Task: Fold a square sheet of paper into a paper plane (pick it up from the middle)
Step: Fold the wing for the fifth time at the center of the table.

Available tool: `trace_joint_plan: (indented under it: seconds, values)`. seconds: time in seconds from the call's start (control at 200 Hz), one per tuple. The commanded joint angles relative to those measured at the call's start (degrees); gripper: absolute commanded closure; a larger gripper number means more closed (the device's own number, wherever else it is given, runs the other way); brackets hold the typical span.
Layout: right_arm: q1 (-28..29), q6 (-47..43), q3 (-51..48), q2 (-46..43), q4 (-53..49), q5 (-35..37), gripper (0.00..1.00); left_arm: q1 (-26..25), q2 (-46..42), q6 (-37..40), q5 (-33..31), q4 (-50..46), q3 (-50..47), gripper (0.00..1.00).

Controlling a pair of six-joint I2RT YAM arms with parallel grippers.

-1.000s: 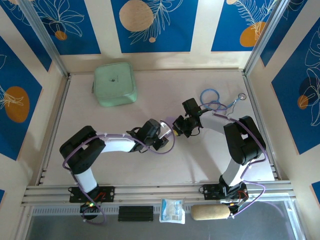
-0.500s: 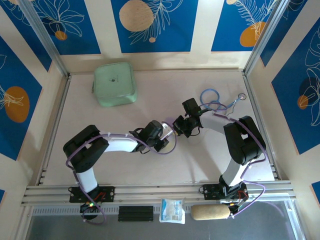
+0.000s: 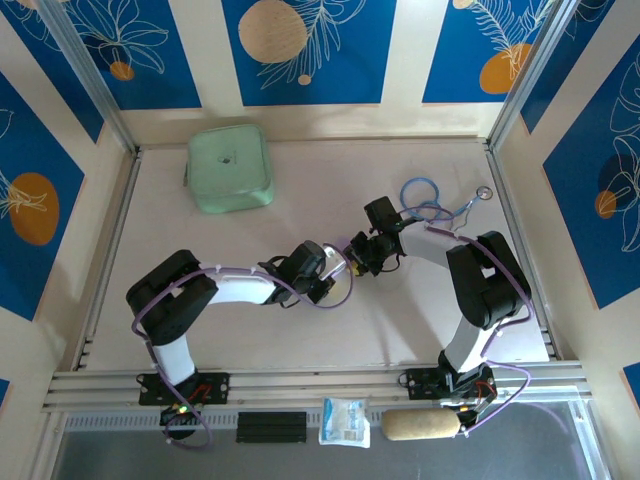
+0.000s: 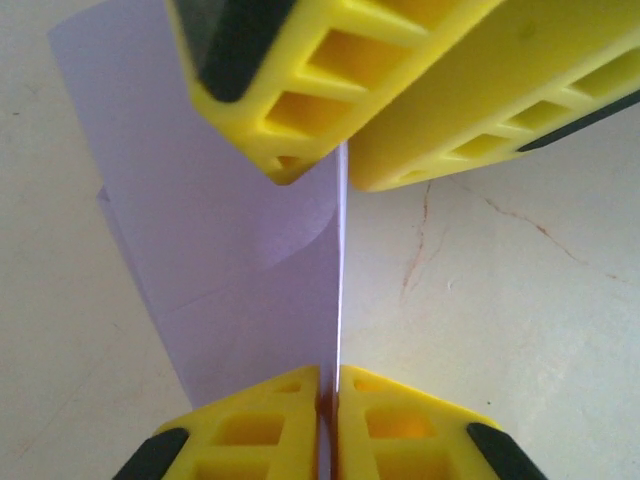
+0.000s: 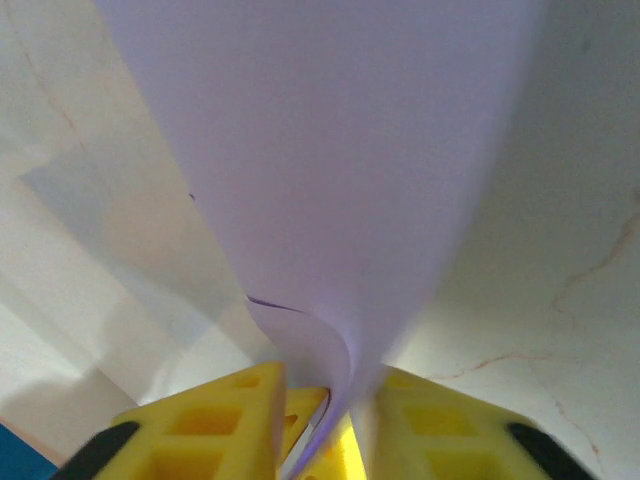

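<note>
Change: my left gripper [image 4: 330,378] has just pinched down on the square sheet of thin pale lilac paper [image 4: 230,250], while my right gripper [image 5: 345,390] has begun easing off.
Meaning: I read this as a handover of the hold, ahead of a fold.
Left jaws: together, clamped on the sheet's edge.
Right jaws: slightly apart, with the paper loose in the gap.
Sheet: standing on edge over the cream table [image 4: 520,280], between both grippers.
Arms: both reach inward and the fingertips nearly meet mid-table.

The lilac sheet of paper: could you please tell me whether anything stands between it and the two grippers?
Nothing visible does. The left gripper is shut on the edge of the sheet of paper, which also passes between the fingers of the right gripper.
</note>
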Motion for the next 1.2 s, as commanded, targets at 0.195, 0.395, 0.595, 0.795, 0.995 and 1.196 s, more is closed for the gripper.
trace_joint_plan:
  seconds: [0.195,0.395,0.595,0.795,0.995,1.196]
  values:
    - [-0.96,-2.84,2.15,0.43,-5.23,-1.12,0.58,0.75,-1.03,-1.55,6.2,-0.31,0.48,0.92]
    - [-0.57,-2.58,2.15,2.2,-6.04,-1.61,0.57,0.92,-1.19,-0.43,6.33,1.18,-0.08,0.91]
    - [-0.37,-2.67,2.55,3.51,-6.63,-2.46,0.61,0.94,-1.22,0.99,5.9,1.62,-0.28,0.91]
    - [-0.52,-2.33,2.59,3.45,-6.49,-3.03,0.78,0.94,-1.12,1.72,5.47,1.38,-0.52,0.86]
    - [-0.67,-1.98,2.33,2.82,-6.3,-3.02,0.89,0.95,-0.53,3.12,4.78,0.93,-0.72,0.76]
    - [-0.87,-1.89,2.33,2.78,-6.27,-3.27,0.92,0.94,-0.11,4.84,4.24,0.32,-0.55,0.68]
